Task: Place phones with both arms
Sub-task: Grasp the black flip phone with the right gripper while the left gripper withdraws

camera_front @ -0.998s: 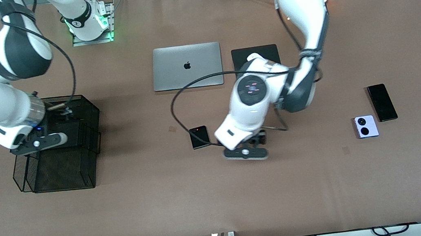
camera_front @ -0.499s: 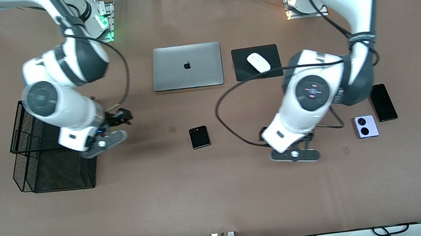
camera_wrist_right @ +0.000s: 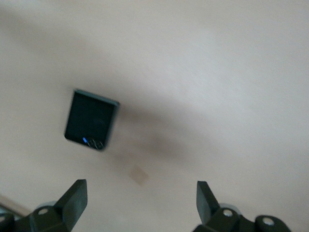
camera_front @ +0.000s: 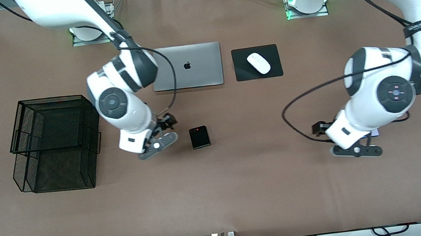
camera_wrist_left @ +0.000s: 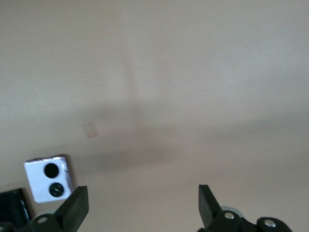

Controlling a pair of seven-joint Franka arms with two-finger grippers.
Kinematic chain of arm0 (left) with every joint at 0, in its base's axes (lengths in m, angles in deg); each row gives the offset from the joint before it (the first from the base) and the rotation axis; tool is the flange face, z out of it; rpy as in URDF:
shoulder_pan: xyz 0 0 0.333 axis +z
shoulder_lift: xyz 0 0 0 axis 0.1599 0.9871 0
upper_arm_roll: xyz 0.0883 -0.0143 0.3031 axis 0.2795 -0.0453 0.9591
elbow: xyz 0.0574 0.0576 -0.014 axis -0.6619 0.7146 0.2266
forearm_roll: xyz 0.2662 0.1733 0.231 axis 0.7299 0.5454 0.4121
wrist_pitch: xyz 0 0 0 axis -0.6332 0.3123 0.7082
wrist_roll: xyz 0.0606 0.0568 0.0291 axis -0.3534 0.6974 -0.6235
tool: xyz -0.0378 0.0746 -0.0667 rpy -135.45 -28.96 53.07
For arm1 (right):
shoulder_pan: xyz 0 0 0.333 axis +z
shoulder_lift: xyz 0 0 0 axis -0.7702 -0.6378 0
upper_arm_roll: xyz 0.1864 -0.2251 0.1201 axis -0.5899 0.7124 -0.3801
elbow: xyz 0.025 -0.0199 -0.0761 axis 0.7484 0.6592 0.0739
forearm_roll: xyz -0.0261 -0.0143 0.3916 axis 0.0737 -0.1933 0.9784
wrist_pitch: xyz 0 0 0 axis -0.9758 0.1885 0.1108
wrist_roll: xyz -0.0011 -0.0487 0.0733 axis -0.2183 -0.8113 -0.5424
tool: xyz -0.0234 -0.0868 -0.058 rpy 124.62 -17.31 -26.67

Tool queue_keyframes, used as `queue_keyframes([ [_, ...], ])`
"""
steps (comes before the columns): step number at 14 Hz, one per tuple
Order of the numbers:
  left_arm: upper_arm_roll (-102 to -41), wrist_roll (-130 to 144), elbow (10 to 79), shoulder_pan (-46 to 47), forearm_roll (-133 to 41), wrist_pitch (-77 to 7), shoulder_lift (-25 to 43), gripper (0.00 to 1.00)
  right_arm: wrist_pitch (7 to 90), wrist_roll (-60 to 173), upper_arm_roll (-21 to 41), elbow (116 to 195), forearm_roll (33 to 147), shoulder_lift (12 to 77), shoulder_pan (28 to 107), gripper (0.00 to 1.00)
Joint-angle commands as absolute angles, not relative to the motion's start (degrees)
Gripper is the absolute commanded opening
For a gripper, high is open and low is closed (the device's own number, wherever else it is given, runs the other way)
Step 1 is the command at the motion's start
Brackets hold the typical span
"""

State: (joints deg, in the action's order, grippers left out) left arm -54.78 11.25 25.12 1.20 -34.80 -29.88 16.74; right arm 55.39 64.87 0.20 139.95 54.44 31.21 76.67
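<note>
Your right gripper (camera_front: 163,131), jaws open and empty, hovers just beside the black folded phone (camera_front: 199,137) mid-desk, while your left gripper (camera_front: 356,143), likewise open, hangs by the lilac phone (camera_wrist_left: 48,178).

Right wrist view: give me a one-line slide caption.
Open right gripper hangs above the brown table, with the small black folded phone lying flat just ahead of its fingers.
</note>
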Motion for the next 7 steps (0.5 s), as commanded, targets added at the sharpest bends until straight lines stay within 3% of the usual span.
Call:
queue_keyframes([
  [1, -56.94, 14.09, 36.37, 5.68, -35.73, -36.47, 11.51, 1.0, 61.07, 67.03, 0.63, 137.63, 54.95, 26.54, 79.98, 1.0],
  [3, -56.85, 14.09, 38.3, 8.74, -35.73, -37.43, 12.11, 1.0, 63.81, 70.01, 0.63, 137.11, 54.95, 24.08, 81.74, 1.0],
  [7, -57.03, 16.36, 48.49, 12.27, -35.56, -48.74, 10.36, 1.0, 64.08, 78.01, 0.89, 134.12, 54.17, 19.68, 84.82, 1.0],
])
